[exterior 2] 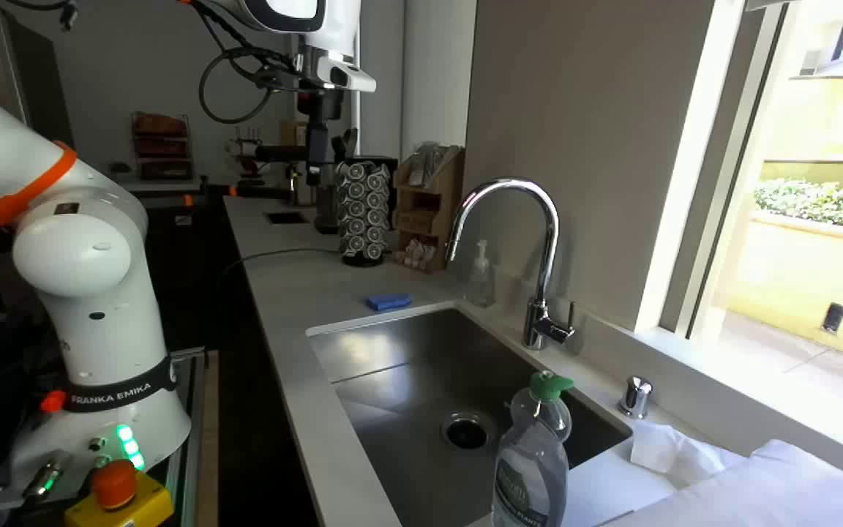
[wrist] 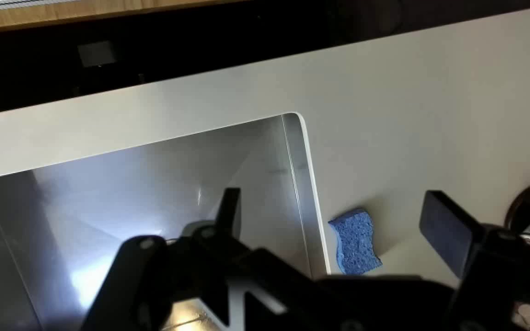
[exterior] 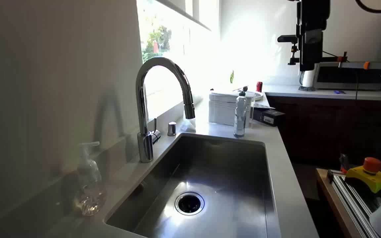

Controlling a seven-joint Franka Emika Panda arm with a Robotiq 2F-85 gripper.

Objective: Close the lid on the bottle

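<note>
Wrist view shows the end effector [wrist: 331, 210] spread and empty; the bottle [exterior 2: 531, 465] stands untouched, its lid [exterior 2: 549, 386] unclear but probably still to close.

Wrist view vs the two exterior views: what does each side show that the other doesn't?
Wrist view only: the clear gap between the two fingers of the pincer.
In both exterior views but not the wrist view: the bottle, the faucet, the window and the pump dispenser.
Shared by all: the sink, the counter and the pincer's body. The blue sponge and the pods show in the wrist view and in an exterior view.
</note>
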